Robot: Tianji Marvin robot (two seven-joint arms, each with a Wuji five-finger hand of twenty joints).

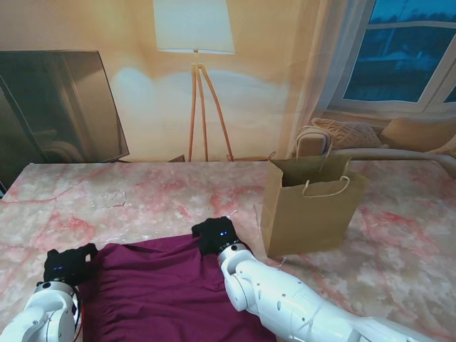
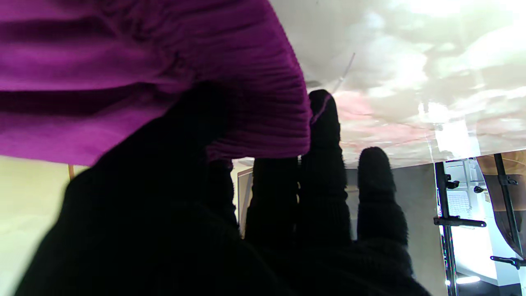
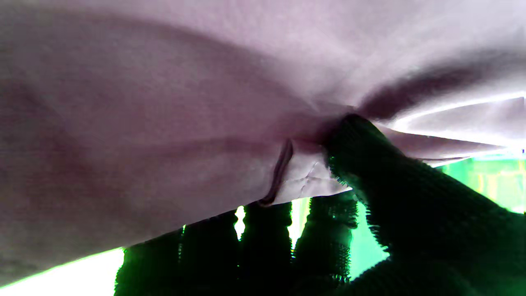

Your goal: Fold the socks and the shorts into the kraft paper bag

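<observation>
Fingers of left hand (image 1: 65, 265) and right hand (image 1: 216, 234) pinch the maroon shorts (image 1: 160, 288), left of the kraft paper bag (image 1: 310, 210).

The stand's view is evenly lit and fairly sharp, with warm light on the wall and a soft sheen on the table (image 1: 142, 199). The bag (image 1: 313, 206) throws a faint shadow toward me. The window (image 1: 399, 50) shows dusky blue.

In the left wrist view the left hand (image 2: 254, 222) is an almost black silhouette with little detail. The table (image 2: 411, 74) glares white in patches, and the shorts (image 2: 144, 74) are vivid but soft, out of focus.

The right wrist view is poorest. The shorts (image 3: 164, 102) look washed-out greyish pink and blurred. The background is blown out white, with false green fringes around the dark right hand (image 3: 328, 238).
</observation>
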